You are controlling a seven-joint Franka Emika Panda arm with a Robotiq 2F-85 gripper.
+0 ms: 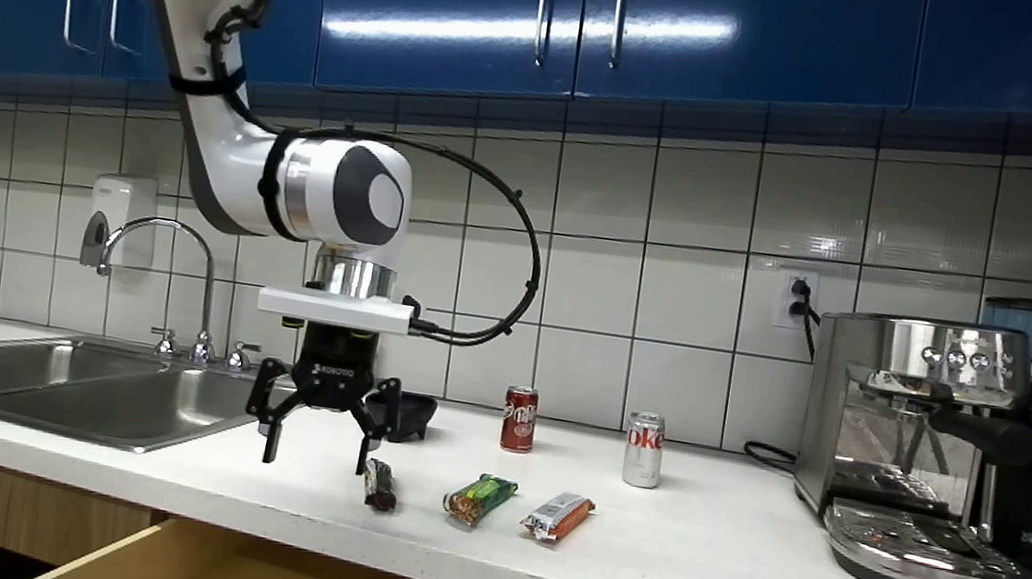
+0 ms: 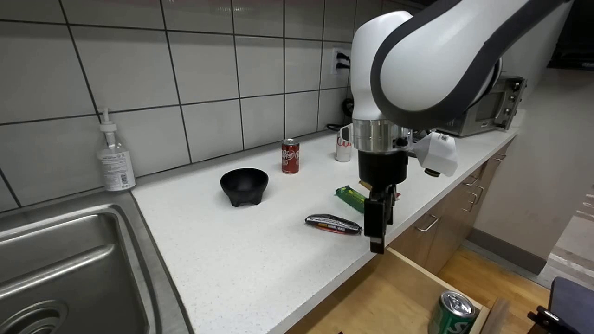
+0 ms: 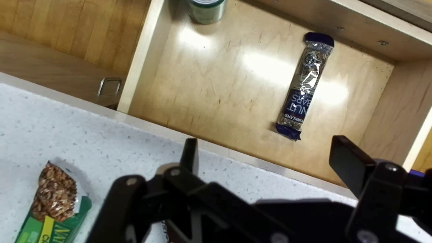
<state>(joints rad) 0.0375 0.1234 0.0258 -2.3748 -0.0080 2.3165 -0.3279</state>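
Claw (image 1: 318,451) spread, holding nothing, above front edge of counter (image 2: 222,264); black bar (image 2: 333,224) nearest it, on counter; green bar (image 1: 480,500), red can (image 2: 290,157) there too; progress, by the look: drawer (image 3: 219,84) open, nut bar (image 3: 305,86), green can (image 2: 451,313) inside; no counter item grasped yet.

In an exterior view, along the surface (image 1: 719,571), left to right: sink (image 1: 96,402), bowl (image 1: 418,414), Dr Pepper can (image 1: 519,421), Coke can (image 1: 643,454), coffee machine (image 1: 920,432). Before bowl and cans: 3 bars (image 1: 479,500), side by side, apart. Below the surface's front edge: drawer (image 3: 229,87), extended. In drawer: 1 nut bar (image 3: 304,85); near a corner, 1 soda can (image 2: 450,315).
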